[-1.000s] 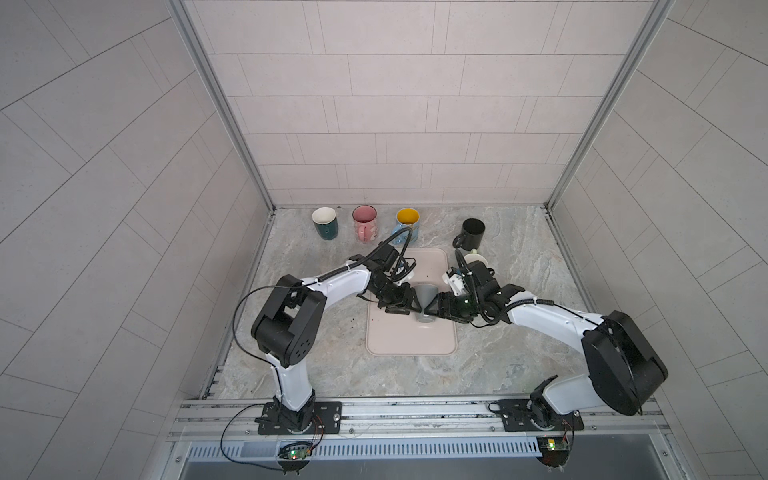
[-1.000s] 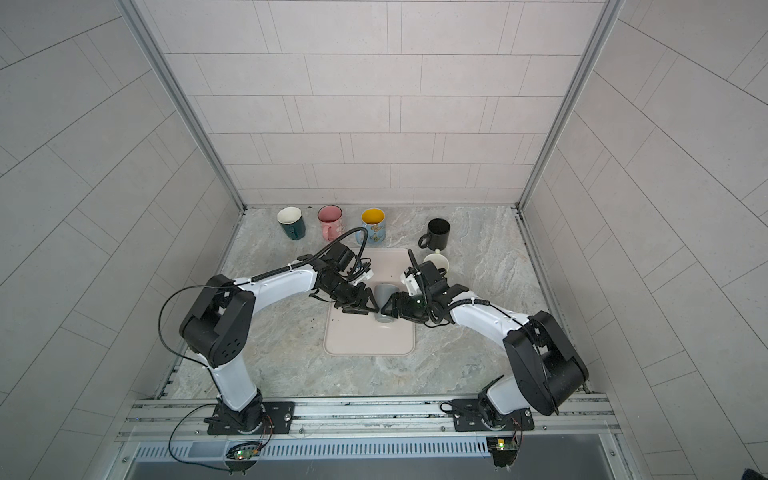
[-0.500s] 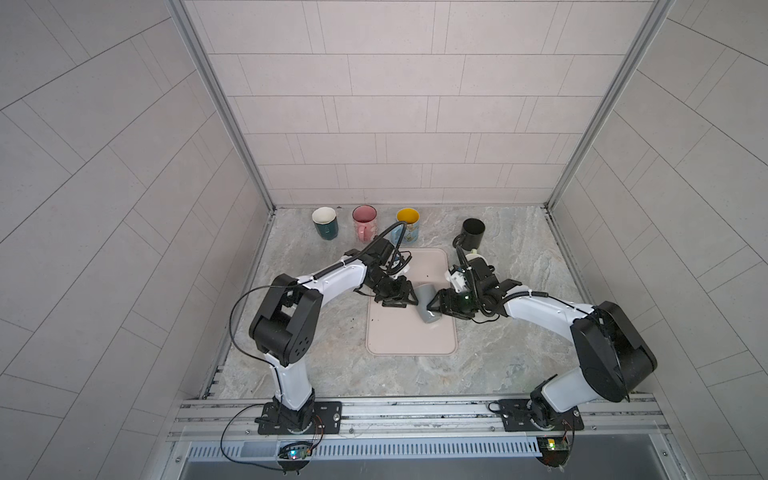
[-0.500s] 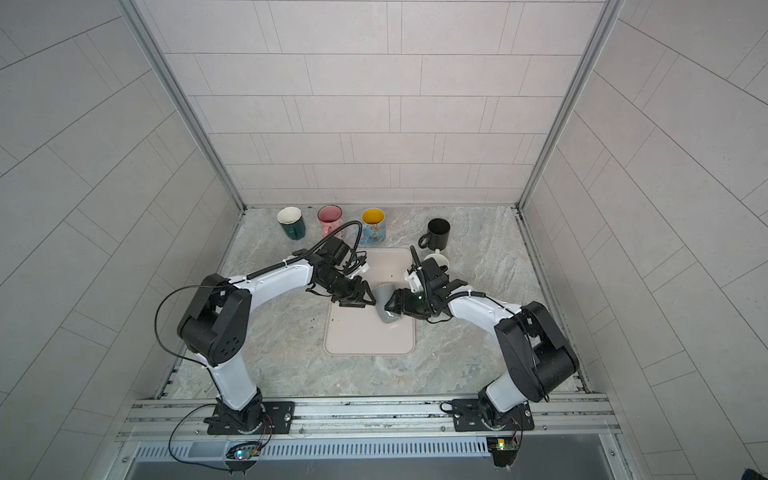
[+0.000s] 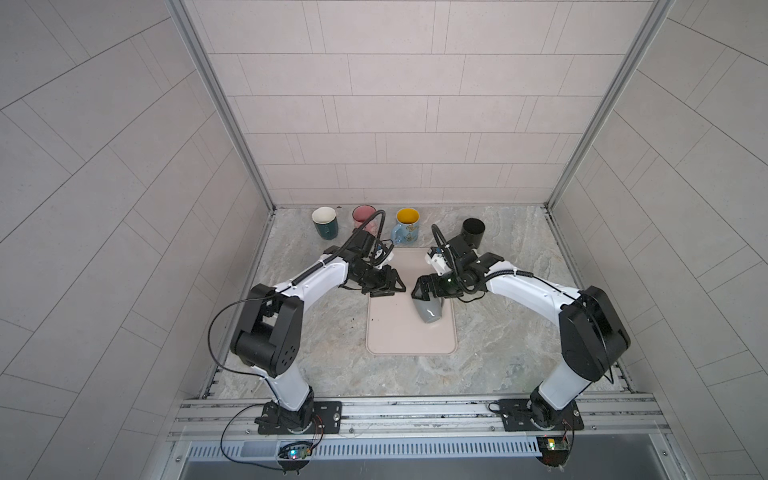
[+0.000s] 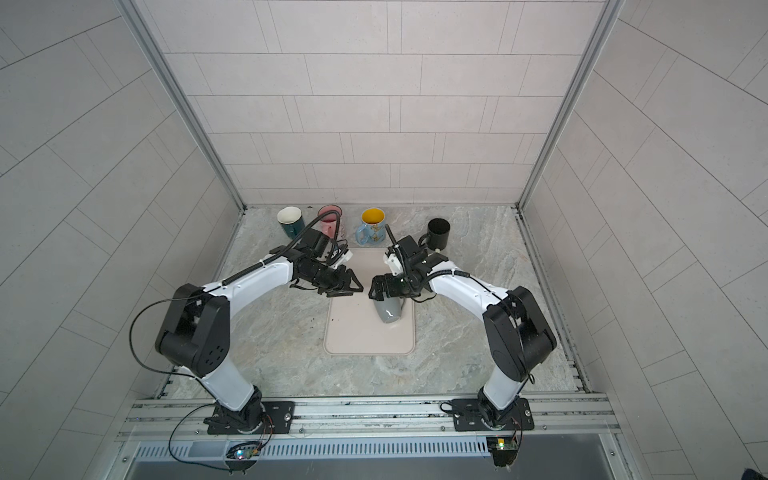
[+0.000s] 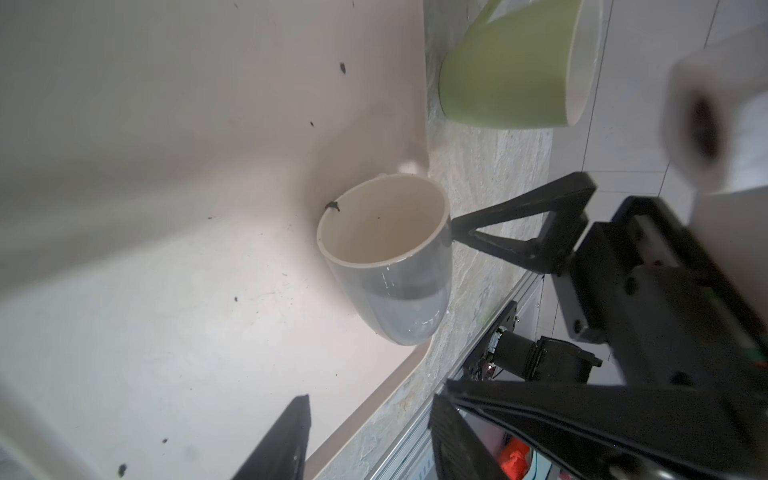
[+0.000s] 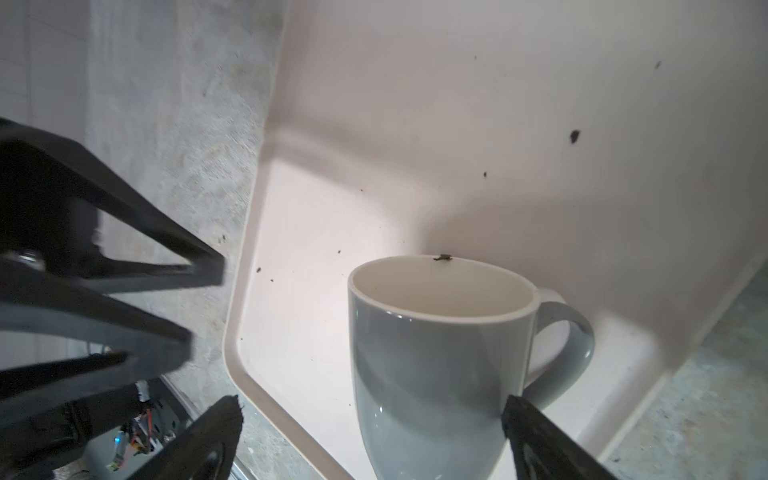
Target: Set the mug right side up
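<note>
Grey ceramic mug point(image 5: 430, 311) lies on its side on a pale pink rectangular mat point(image 5: 395, 336), right of centre in both top views and close to the mat's right edge. Its base points toward the bottom of the frame, its mouth toward the back wall, its handle toward the right.

Nearest the camera, an aluminium rail point(image 5: 415, 409) runs along the bottom of the frame. Beyond it the marbled grey desk point(image 5: 332, 365) bears the mat, which is dotted with dark specks point(image 8: 574, 136).

Over the mat's middle the 2 pincers face each other, apart. The left pincer point(image 5: 391, 289) hangs left of the mug with its jaws partly parted and nothing between them. The right pincer point(image 5: 420, 291) stands over the mug's mouth end with jaws wide. In the right wrist view the mug's body lies between them, with 1 jaw clear of it; whether the other touches its handle side I cannot tell.

Farther back, a light green mug point(image 7: 507, 70) stands upright on the desk just beyond the mat's right edge. Along the foot of the tiled back wall point(image 5: 395, 124) stand 4 upright mugs, left to right: a dark teal mug point(image 5: 325, 227), a pink mug point(image 5: 362, 216), a blue mug with a yellow inside point(image 5: 405, 233) and a black mug point(image 5: 473, 233).
</note>
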Available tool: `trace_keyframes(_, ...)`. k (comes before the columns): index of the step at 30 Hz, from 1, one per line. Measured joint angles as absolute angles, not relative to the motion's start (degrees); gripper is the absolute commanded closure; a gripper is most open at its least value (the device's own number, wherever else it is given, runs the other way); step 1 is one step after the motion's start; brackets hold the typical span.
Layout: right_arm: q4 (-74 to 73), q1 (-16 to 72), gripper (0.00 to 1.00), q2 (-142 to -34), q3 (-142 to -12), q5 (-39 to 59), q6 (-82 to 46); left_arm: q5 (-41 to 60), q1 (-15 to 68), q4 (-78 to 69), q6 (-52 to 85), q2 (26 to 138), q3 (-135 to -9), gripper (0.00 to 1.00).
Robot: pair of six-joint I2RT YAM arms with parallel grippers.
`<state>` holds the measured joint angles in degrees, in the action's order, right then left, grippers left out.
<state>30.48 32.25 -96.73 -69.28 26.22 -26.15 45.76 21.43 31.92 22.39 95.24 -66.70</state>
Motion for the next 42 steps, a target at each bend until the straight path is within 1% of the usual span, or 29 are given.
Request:
trace_keyframes(8, 38.3, 36.3, 0.01, -102.0, -74.4, 16.7, -23.6, 45.5, 19.3, 33.7, 22.0, 89.3, -64.1, 0.47)
trace_keyframes(15, 39.3, 37.8, 0.01, -106.2, -77.3, 12.5, -22.3, 45.5, 18.4, 34.6, 21.4, 88.2, -63.3, 0.47)
trace_keyframes(23, 39.0, 38.2, 0.19, -110.0, -78.2, 11.5, -21.1, 45.5, 17.5, 35.5, 20.9, 87.3, -62.5, 0.47)
trace_keyframes(27, 38.6, 38.2, 0.31, -110.0, -78.3, 11.4, -20.8, 45.5, 17.3, 35.8, 20.9, 87.3, -62.3, 0.47)
trace_keyframes(28, 38.6, 38.3, 0.39, -110.0, -78.3, 11.4, -20.8, 45.5, 17.2, 35.9, 20.9, 87.3, -62.3, 0.47)
trace_keyframes(29, 38.6, 38.3, 0.55, -110.0, -78.3, 11.4, -20.7, 45.5, 17.2, 35.9, 20.9, 87.3, -62.3, 0.47)
trace_keyframes(30, 38.6, 38.3, 0.64, -110.0, -78.3, 11.5, -20.7, 45.5, 17.1, 35.9, 20.9, 87.3, -62.3, 0.47)
trace_keyframes(31, 38.6, 38.3, 0.68, -110.0, -78.3, 11.5, -20.6, 45.5, 17.1, 35.9, 20.9, 87.3, -62.3, 0.47)
trace_keyframes(32, 38.6, 38.3, 0.75, -110.0, -78.3, 11.6, -20.6, 45.5, 17.1, 35.9, 20.9, 87.3, -62.3, 0.47)
trace_keyframes(34, 38.6, 38.3, 0.98, -110.0, -78.3, 11.6, -20.4, 45.5, 17.1, 35.9, 20.9, 87.3, -62.3, 0.47)
trace_keyframes(35, 38.6, 38.3, 1.00, -110.0, -78.3, 11.6, -20.4, 45.5, 17.1, 35.9, 20.9, 87.3, -62.3, 0.47)
trace_keyframes(39, 37.9, 38.3, 1.00, -109.8, -77.9, 11.8, -20.3, 45.5, 17.1, 35.9, 20.9, 87.3, -62.3, 0.47)
trace_keyframes(42, 36.1, 38.3, 1.00, -107.7, -75.2, 11.9, -20.3, 45.5, 17.1, 35.9, 20.8, 87.3, -62.2, 0.47)
